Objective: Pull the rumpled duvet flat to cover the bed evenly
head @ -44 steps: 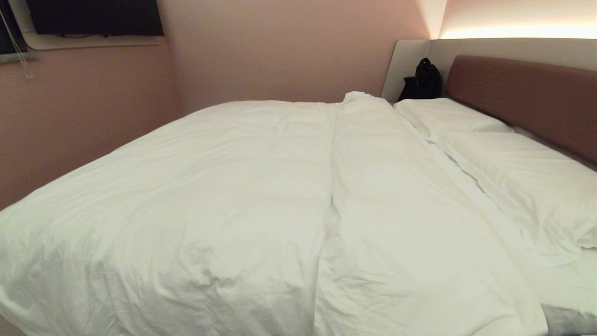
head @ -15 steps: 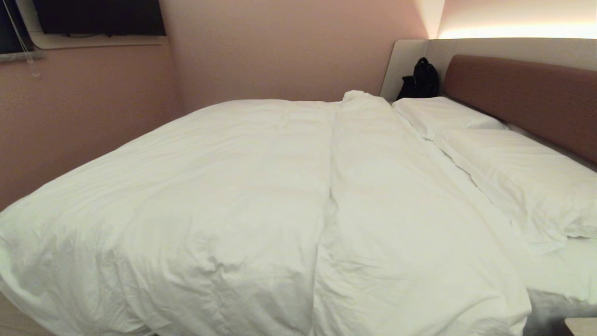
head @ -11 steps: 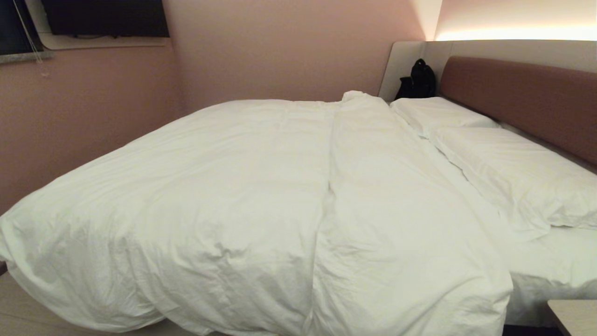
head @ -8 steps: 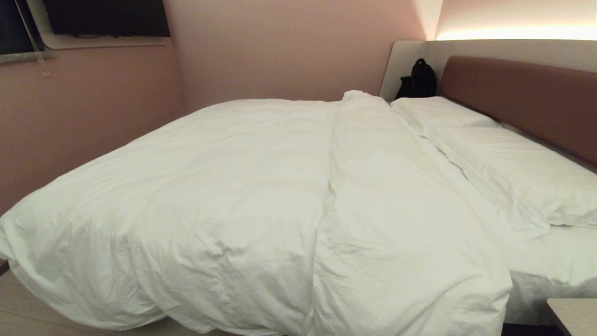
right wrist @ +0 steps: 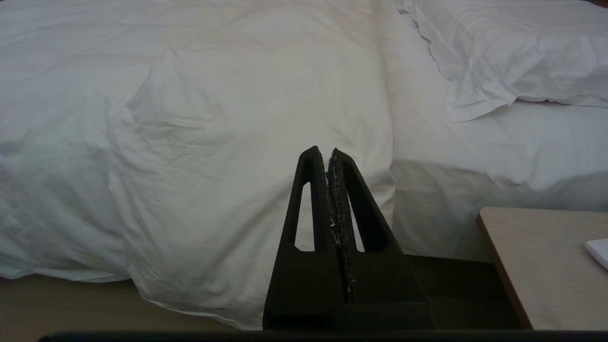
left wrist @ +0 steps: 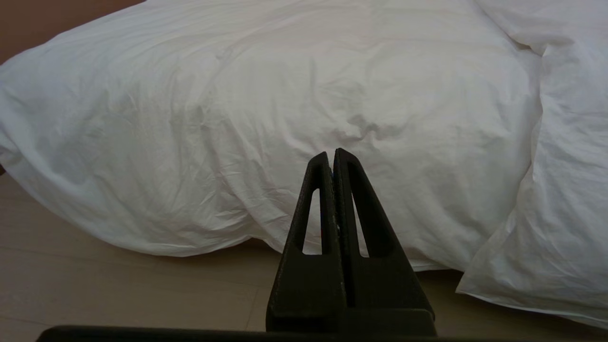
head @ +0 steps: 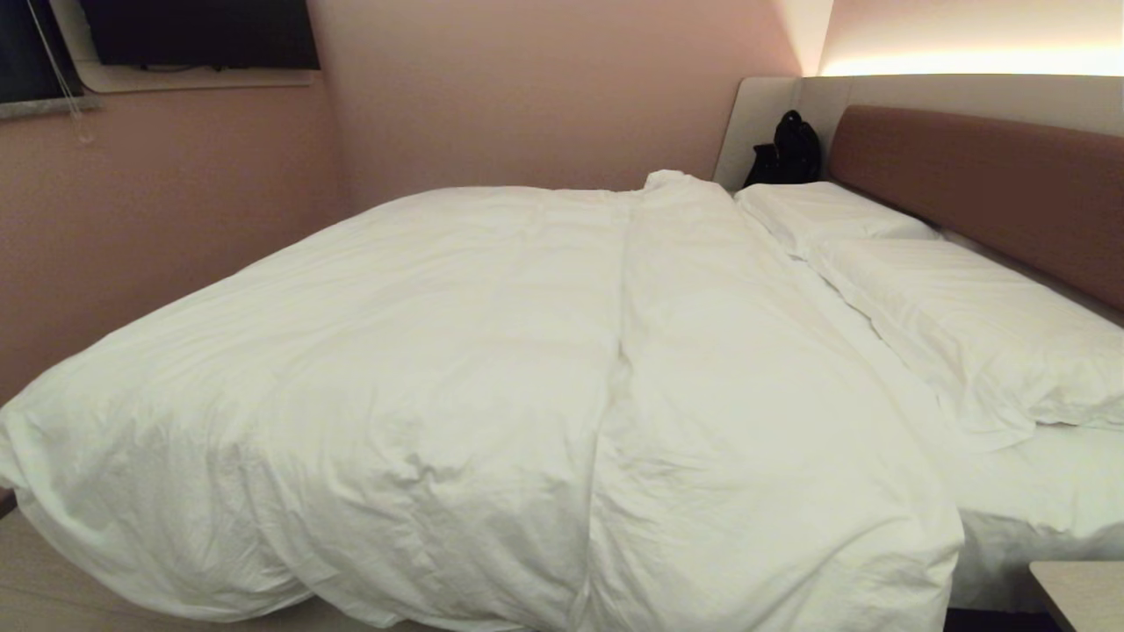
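Observation:
The puffy white duvet (head: 457, 386) lies spread across the bed (head: 1045, 518), with a long crease down its middle and its near edge hanging over the side towards the floor. Its hanging edge fills the left wrist view (left wrist: 266, 109) and the right wrist view (right wrist: 199, 142). Neither arm shows in the head view. My left gripper (left wrist: 331, 153) is shut and empty, held off the duvet's near side above the floor. My right gripper (right wrist: 324, 151) is shut and empty too, facing the duvet's hanging corner beside the bare sheet.
Two white pillows (head: 957, 325) lie along the brown headboard (head: 992, 184) on the right. A black bag (head: 788, 151) sits in the far corner. A pale wooden side table (right wrist: 541, 266) stands at the right beside the bed. A pink wall (head: 167, 228) runs close along the bed's left side.
The whole view has drawn back from the bed over the earlier frames, bringing the floor and the side table's corner into sight. In the last half second nothing has moved.

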Available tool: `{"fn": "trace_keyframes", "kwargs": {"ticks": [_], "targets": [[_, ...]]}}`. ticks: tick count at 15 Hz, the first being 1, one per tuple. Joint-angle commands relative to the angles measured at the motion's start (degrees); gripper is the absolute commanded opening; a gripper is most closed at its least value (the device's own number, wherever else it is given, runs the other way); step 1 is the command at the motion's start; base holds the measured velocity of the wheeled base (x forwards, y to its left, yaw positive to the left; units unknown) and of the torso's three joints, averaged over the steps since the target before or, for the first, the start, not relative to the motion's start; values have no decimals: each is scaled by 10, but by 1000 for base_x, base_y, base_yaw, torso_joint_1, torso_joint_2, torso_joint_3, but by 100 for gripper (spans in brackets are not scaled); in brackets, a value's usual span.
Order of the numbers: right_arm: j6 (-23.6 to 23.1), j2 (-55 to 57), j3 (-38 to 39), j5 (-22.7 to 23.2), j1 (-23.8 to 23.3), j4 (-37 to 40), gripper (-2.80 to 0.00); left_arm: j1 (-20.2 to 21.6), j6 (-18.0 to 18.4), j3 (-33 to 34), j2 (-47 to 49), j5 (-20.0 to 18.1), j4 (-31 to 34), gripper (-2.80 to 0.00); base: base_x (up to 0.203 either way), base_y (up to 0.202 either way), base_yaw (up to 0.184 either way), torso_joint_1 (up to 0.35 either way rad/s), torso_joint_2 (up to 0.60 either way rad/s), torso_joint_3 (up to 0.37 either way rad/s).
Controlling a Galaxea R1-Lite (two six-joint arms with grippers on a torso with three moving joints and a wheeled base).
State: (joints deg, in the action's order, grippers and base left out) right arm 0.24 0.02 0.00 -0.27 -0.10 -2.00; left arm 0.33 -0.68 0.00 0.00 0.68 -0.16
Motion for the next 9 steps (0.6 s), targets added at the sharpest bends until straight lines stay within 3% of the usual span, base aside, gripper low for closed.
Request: {"fn": "trace_keyframes", "kwargs": {"ticks": [1, 9], "targets": [[0, 0, 0, 0, 0, 0, -280, 0, 0, 0, 0, 0, 0, -280, 0, 0, 0, 0, 0, 0], [0, 0, 0, 0, 0, 0, -280, 0, 0, 0, 0, -1, -1, -280, 0, 0, 0, 0, 0, 0]]}}
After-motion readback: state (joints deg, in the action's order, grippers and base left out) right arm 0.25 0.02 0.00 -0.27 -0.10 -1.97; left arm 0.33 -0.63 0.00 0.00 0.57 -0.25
